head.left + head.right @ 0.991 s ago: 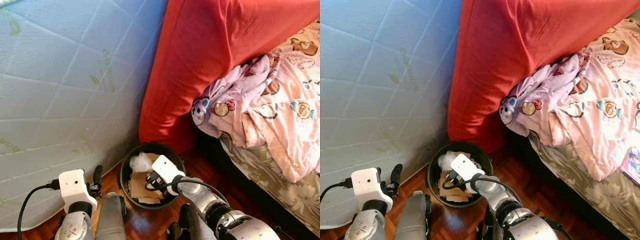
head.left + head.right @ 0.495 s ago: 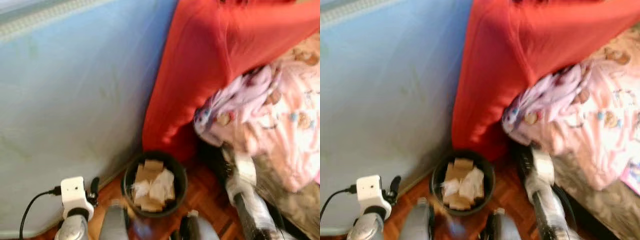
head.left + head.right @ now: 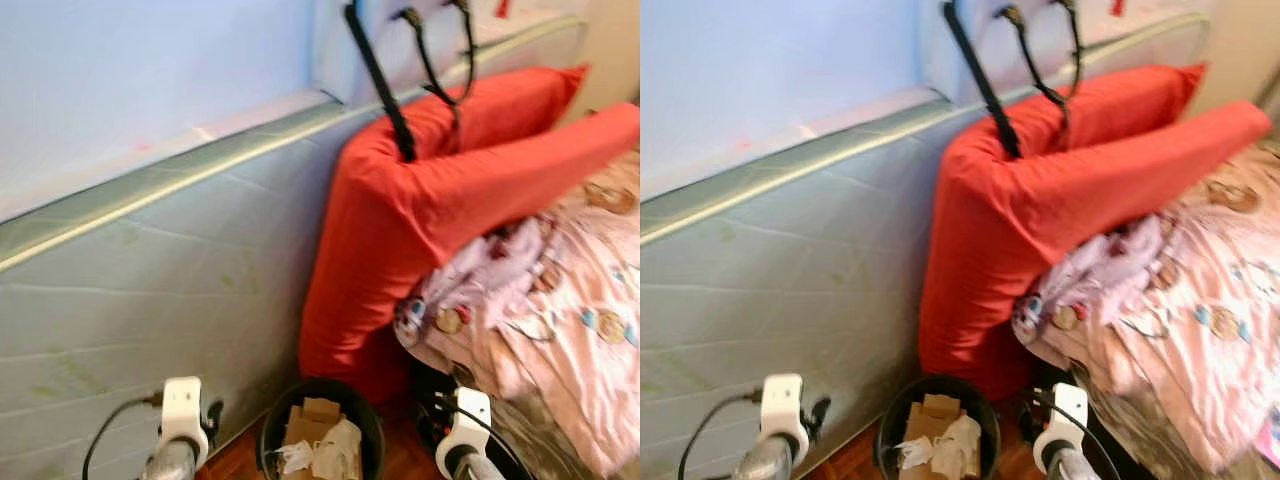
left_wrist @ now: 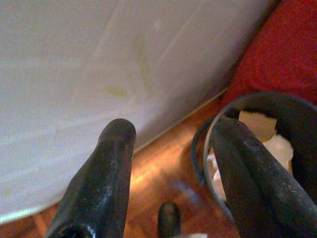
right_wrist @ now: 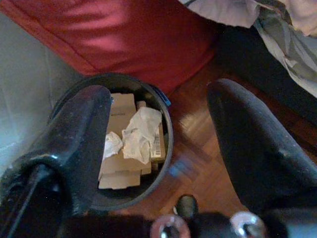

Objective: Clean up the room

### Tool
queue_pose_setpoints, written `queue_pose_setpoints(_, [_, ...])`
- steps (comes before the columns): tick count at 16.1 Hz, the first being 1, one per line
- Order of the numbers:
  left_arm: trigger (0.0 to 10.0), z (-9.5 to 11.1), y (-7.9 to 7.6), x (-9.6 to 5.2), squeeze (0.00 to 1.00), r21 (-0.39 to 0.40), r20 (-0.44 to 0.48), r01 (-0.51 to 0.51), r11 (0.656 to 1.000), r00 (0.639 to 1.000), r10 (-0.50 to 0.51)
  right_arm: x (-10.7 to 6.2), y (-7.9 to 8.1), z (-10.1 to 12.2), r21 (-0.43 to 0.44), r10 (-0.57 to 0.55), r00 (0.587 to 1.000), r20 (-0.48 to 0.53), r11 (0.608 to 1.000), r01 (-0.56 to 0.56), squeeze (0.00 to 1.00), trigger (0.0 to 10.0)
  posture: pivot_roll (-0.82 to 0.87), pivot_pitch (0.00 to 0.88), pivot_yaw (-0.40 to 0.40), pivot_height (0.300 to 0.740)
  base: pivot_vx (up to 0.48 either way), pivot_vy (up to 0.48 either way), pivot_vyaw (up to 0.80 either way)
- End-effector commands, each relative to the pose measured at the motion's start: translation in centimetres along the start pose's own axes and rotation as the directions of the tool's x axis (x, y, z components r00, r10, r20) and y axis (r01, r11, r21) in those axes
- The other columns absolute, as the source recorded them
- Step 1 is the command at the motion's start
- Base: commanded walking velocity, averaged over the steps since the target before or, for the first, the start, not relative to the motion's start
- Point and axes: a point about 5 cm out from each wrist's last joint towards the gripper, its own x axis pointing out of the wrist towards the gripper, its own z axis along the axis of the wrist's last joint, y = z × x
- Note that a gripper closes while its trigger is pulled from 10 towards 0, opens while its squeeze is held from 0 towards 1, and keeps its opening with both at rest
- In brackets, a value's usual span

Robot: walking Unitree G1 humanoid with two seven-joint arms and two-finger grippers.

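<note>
Black bin, holding cardboard and crumpled paper, stands on the wood floor between a pale mattress and a red cushion. Left wrist view: left end effector spread, empty, near the bin's rim. Right wrist view: right end effector spread, empty, to the right of the bin.

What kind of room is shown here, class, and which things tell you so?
Most likely a bedroom: a bed with a pink cartoon-print blanket, a big red pillow propped against an upright mattress, and a black waste bin on the wooden floor.
</note>
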Motion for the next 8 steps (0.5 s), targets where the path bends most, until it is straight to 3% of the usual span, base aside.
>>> queue_pose_setpoints(1, [10.0, -1.2, 0.0, -0.2, 0.0, 0.023, -0.049, 0.007, 1.0, 0.999, -0.005, -0.4, -0.6, -1.1, -0.016, -0.027, 0.998, -0.056, 1.0, 0.026, 0.0, 10.0, 0.11, 0.0, -0.033, 0.74, 0.0, 0.0, 0.0])
queue_pose_setpoints(3, [10.0, -2.2, -0.1, -0.4, 0.0, 0.023, -0.101, 0.008, 1.0, 0.995, -0.006, -0.9, -1.3, -2.3, -0.059, -0.058, 0.991, -0.124, 0.997, 0.051, 0.0, 10.0, 0.1, 0.0, -0.034, 0.74, 0.0, 0.0, 0.0])
queue_pose_setpoints(7, [10.0, -3.6, -0.1, -0.8, 0.0, 0.013, -0.158, -0.01, 1.0, 0.987, 0.012, -1.8, -2.7, -3.6, -0.083, -0.093, 0.978, -0.188, 0.993, 0.079, 0.0, 10.0, 0.09, 0.0, -0.027, 0.74, 0.0, 0.0, -0.59])
queue_pose_setpoints(8, [10.0, -3.7, -0.1, -0.8, 0.0, 0.013, -0.16, -0.01, 1.0, 0.987, 0.012, -1.9, -2.9, -3.6, -0.09, -0.093, 0.977, -0.192, 0.993, 0.077, 0.0, 10.0, 0.09, 0.0, -0.027, 0.74, 0.0, 0.0, 0.0])
